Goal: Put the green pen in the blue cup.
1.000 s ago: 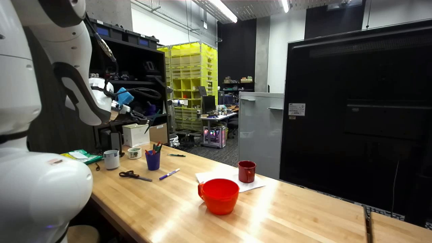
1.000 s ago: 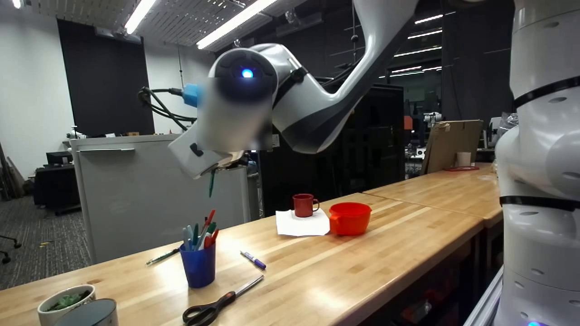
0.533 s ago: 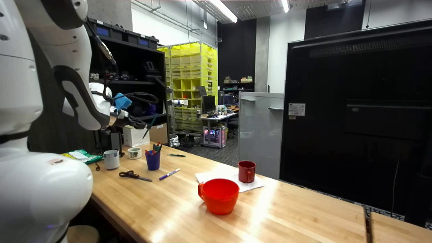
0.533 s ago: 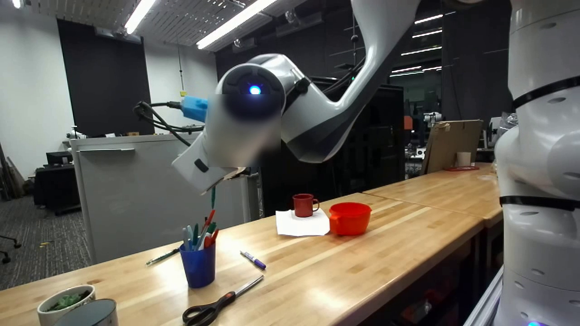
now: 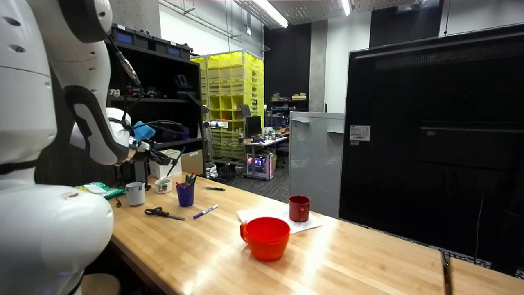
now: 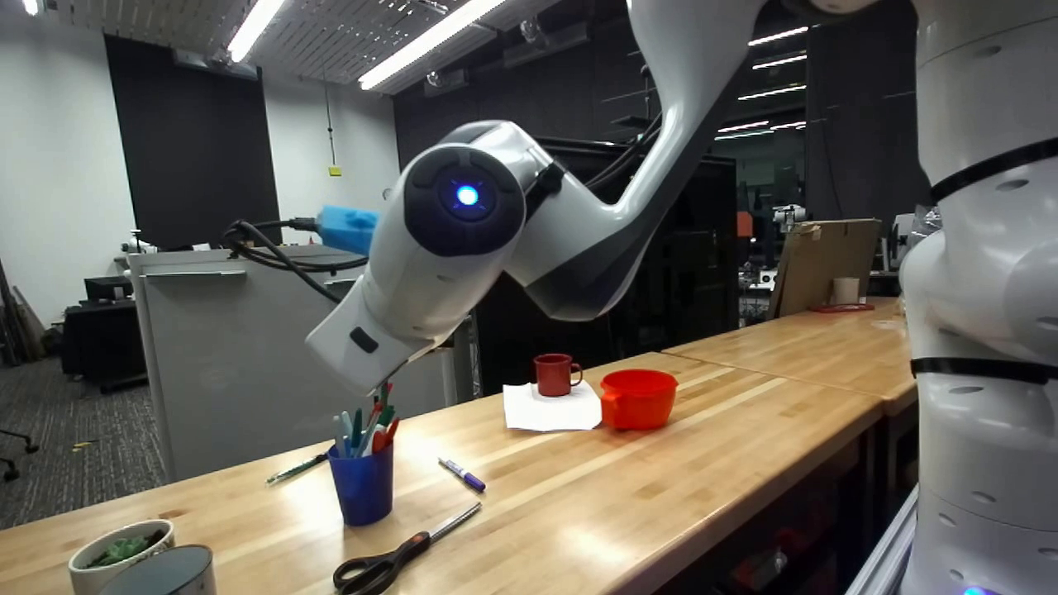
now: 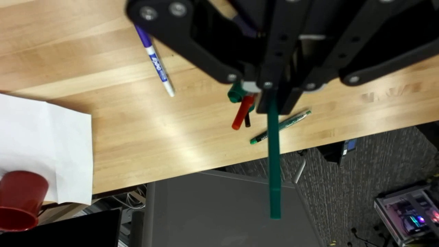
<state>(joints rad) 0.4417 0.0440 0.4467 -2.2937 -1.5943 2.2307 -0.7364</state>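
Between the narrowed fingers (image 7: pixel 289 100), grips the green pen (image 7: pixel 274 157) near its middle. Hangs lower than a second ago, so probably nearing the drop, but not yet delivered. In an exterior view, shows the blue cup (image 5: pixel 186 197) below the fingers and apart from the tilted pen; in an exterior view, hides the fingers behind the arm (image 6: pixel 570 240) and nearly loses the pen against the cup's standing pens (image 6: pixel 357 431).

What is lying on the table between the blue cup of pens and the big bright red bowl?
A purple-and-white marker lies between them, nearer the blue cup than the red bowl; it shows in both exterior views.
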